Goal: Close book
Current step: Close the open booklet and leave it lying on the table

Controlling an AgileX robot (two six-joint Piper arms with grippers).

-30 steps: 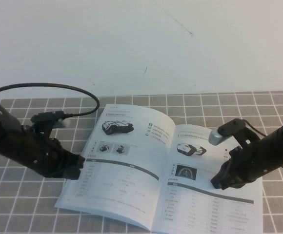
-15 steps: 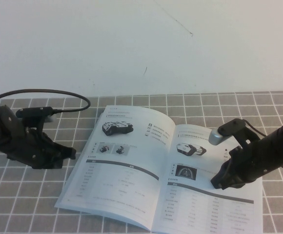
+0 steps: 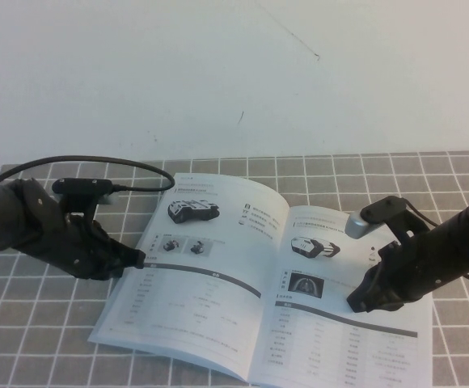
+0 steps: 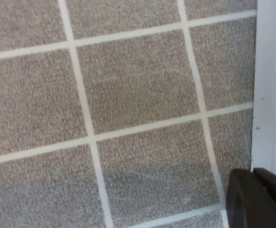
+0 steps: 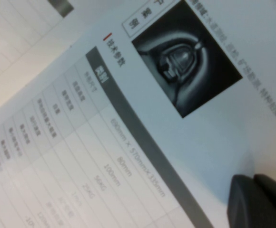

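An open book with printed pages lies flat on the grey tiled mat. My left gripper is shut and sits low over the mat, right at the outer edge of the left page. In the left wrist view the book's white edge runs just beside the left gripper. My right gripper is shut with its tip down on the right page, near a dark photo. In the right wrist view the right gripper rests on the printed page.
The left arm's black cable loops over the mat behind it. A white surface begins past the mat's far edge. Bare mat lies to the left of the book and in front of it.
The left arm drew back to the left, then came right again to the left page's edge. The right gripper has stayed on the right page.
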